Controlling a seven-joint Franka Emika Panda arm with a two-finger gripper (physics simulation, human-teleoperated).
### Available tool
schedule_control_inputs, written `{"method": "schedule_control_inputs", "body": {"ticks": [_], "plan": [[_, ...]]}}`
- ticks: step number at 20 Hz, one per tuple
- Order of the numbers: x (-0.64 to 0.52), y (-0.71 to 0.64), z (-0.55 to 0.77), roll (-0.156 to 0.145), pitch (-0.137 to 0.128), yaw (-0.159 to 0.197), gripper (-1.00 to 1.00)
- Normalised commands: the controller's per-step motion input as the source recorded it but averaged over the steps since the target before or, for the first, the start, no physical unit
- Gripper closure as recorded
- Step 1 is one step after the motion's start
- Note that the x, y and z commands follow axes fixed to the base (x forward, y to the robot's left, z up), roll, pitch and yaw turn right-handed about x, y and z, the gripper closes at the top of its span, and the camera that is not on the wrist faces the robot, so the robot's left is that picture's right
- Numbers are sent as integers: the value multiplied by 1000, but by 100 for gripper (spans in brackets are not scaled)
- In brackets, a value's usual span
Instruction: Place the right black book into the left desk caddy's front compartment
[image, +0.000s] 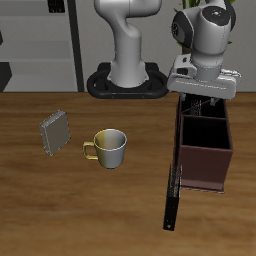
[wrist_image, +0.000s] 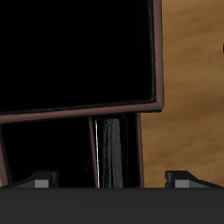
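Observation:
The left desk caddy (image: 205, 168) is a dark maroon box beside the table's edge, also in the wrist view (wrist_image: 157, 52). My gripper (image: 205, 100) hangs over the caddy's end nearest the robot's base. In the wrist view the gripper (wrist_image: 112, 179) is open, its fingertips (wrist_image: 39, 181) wide apart. The right black book (wrist_image: 107, 153) stands upright on edge between them, touching neither, its pale pages showing. It sits in the narrower compartment, with a partition (wrist_image: 79, 112) between it and a larger empty one. In the exterior view the book's upper part shows just below the gripper.
A long thin black slab (image: 172, 195) lies against the caddy's side toward the front edge. A grey mug with a yellow handle (image: 108, 147) stands mid-table. A grey book (image: 55, 131) lies to the left of it in the exterior view. The robot's base (image: 127, 80) is at the back.

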Motion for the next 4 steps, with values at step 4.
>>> {"method": "schedule_control_inputs", "body": {"ticks": [4], "plan": [[25, -99, 99, -8, -3, -6, -100]]}}
